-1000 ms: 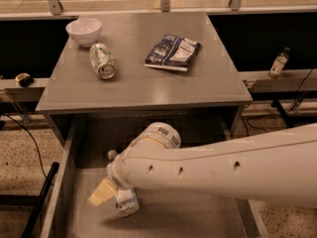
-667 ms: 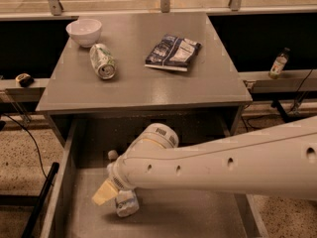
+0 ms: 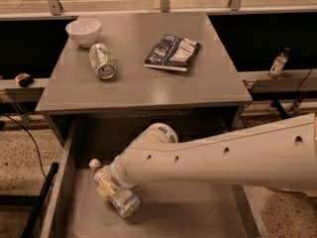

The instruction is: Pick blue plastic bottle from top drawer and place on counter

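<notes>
in the top drawer [image 3: 188, 214], the end effector [image 3: 109, 186] is closing on the lying blue plastic bottle [image 3: 125, 202].

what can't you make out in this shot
Camera view:
- the blue plastic bottle: its middle and label are covered by the gripper, which sits over it in the top drawer.
- the drawer's right side: hidden behind the arm.
- the drawer's front: cut off by the bottom edge.
- the small bottle at far right: label too small to read.
</notes>
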You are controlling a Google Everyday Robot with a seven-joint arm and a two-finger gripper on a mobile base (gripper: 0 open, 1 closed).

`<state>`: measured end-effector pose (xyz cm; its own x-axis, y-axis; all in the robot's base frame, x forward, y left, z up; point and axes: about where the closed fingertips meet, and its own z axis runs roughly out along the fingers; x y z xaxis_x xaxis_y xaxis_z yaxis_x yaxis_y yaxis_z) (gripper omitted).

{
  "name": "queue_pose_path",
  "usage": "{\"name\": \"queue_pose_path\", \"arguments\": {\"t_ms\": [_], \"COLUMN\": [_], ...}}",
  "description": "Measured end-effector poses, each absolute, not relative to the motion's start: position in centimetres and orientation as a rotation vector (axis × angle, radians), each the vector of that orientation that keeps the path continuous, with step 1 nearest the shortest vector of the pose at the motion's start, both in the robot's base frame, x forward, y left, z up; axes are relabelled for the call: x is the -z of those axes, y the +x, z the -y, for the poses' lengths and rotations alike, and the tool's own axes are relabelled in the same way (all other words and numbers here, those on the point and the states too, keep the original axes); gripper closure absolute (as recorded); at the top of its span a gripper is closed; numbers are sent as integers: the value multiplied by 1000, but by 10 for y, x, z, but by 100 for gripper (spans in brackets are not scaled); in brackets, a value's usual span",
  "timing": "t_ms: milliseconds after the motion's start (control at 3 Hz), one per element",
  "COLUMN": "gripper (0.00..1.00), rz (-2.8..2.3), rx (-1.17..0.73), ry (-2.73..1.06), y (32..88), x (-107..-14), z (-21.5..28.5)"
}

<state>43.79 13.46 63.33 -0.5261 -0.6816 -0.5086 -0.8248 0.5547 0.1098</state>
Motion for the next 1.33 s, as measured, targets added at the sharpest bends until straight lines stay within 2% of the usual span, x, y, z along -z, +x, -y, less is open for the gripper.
{"name": "queue_pose_path", "arguments": {"t_ms": [667, 1000, 1333], "gripper": [96, 100, 100], "rz": [-2265, -2153, -2077], "rx": [-889, -883, -777], "ry": [-1204, -1288, -1392], "y": [415, 414, 415], "x": [-660, -667, -666], "z": [-178, -152, -132]}}
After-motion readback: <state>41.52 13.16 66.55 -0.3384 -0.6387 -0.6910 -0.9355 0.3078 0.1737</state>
